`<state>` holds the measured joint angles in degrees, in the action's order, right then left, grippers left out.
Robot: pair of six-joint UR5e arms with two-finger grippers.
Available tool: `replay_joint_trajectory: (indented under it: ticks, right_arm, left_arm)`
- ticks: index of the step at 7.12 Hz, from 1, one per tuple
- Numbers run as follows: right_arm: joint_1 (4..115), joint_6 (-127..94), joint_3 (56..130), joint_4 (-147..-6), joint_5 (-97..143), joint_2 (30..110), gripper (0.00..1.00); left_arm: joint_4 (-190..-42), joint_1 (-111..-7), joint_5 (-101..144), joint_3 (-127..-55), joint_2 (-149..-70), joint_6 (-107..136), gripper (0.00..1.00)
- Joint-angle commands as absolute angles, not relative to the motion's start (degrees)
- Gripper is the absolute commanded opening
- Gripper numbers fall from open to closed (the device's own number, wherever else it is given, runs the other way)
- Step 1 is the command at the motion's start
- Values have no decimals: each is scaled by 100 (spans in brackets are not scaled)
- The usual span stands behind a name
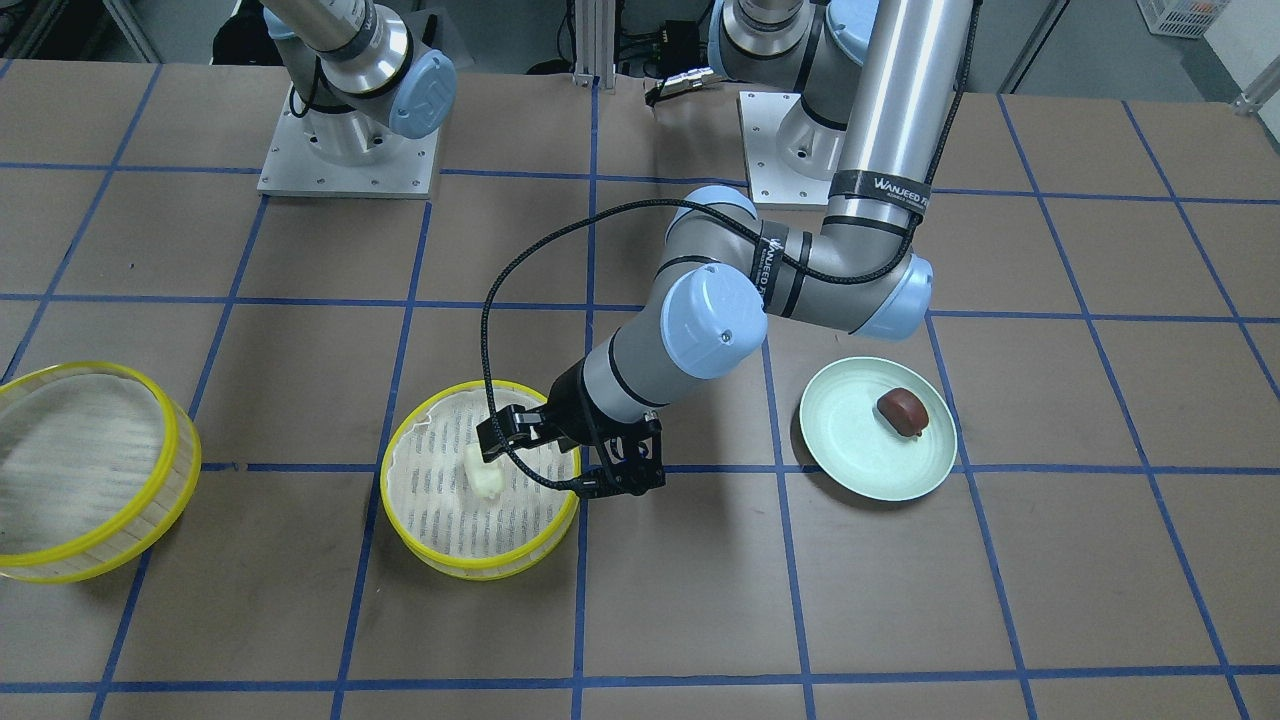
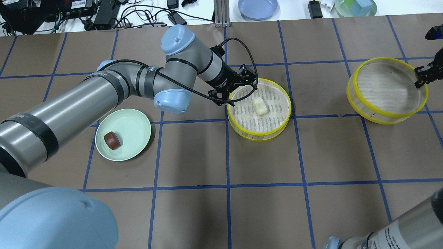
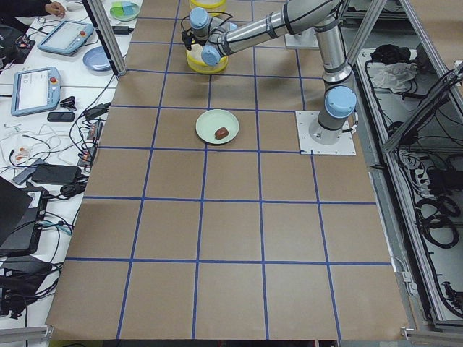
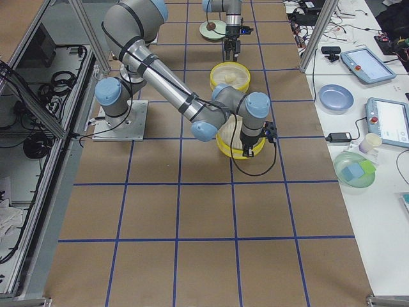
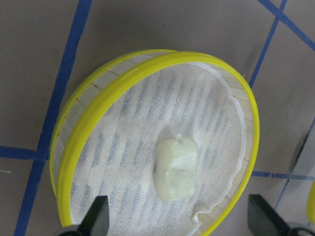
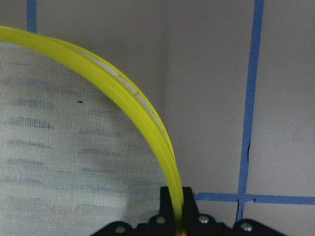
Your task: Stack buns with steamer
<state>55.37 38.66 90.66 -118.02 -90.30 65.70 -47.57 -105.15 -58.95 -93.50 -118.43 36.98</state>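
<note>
The cream-white bun (image 2: 260,106) lies on the cloth liner inside the middle yellow-rimmed steamer tray (image 2: 258,133). My left gripper (image 2: 238,91) hovers over that tray's left rim, open and empty. In the left wrist view the bun (image 5: 174,167) lies just ahead of the spread fingertips (image 5: 98,216). The dark reddish-brown bun (image 2: 112,140) sits on the pale green plate (image 2: 131,128) at the left. My right gripper (image 2: 423,74) is shut on the rim of the second steamer tray (image 2: 386,116) at the far right. That tray looks tilted.
The table is brown paper with a blue tape grid. A blue plate (image 2: 258,7) and a glass bowl (image 2: 355,7) stand on the white bench beyond the far edge. Both arm bases (image 1: 348,150) are bolted at the robot's side.
</note>
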Motion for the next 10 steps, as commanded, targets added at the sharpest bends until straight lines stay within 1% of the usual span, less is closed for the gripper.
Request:
replay_joint_trajectory:
  ticks: [1,2,4,6,8,10]
  right_arm:
    - [5991,3535,9070,-11804,-9035,6714,3]
    - [6246,3263,9131,-11795,-9035,6863,3]
    - [6739,3052,9604,-11917,-9009,7057,3]
    - [7396,2421,9677,-11997,-9000,7197,3]
    - [8249,1130,9677,-12058,-9087,7207,3]
    - [8952,93,9685,-12024,-9140,7251,3]
  left_arm:
    - [-4930,-10398,-6124,-9072,-11637,3317,100]
    - [-5270,-10145,-6700,-8983,-11541,2548,100]
    - [-6254,-9435,-7667,-8868,-11120,1088,100]
    - [-6924,-8723,-7943,-8877,-10864,932,100]
    - [-7223,-8010,-8059,-9043,-10907,607,100]
    - [-7251,-7849,-8898,-9271,-11029,49,100]
